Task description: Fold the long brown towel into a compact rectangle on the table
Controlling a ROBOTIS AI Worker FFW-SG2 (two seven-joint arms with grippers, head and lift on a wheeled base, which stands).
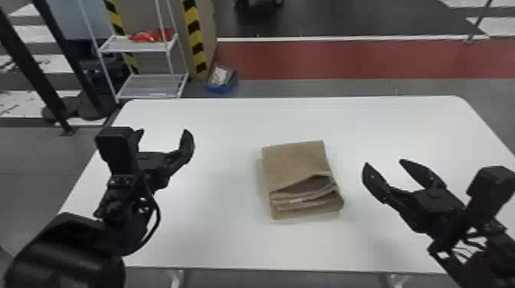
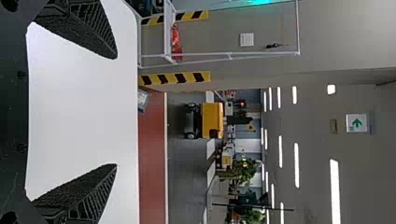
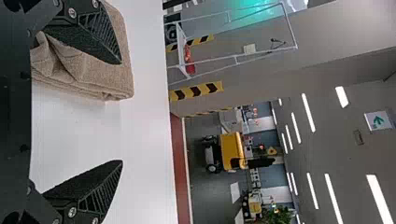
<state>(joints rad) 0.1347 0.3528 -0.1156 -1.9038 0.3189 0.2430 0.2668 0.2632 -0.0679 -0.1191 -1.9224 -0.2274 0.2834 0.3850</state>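
Note:
The brown towel (image 1: 295,162) lies folded into a small, roughly rectangular stack near the middle of the table, its layers showing and gaping a little on the near side. My left gripper (image 1: 164,134) is open over the table's left part, well apart from the towel. To the towel's right, my right gripper (image 1: 383,164) stands open, holding nothing. In the left wrist view, the left gripper (image 2: 116,111) has its fingers wide apart. The right wrist view has the right gripper (image 3: 122,112) spread open, one finger in front of part of the towel (image 3: 93,77).
The white table (image 1: 230,122) extends around the towel. Beyond its far left edge stand a white rack (image 1: 134,46) with red items and a blue bin (image 1: 222,82) on the floor.

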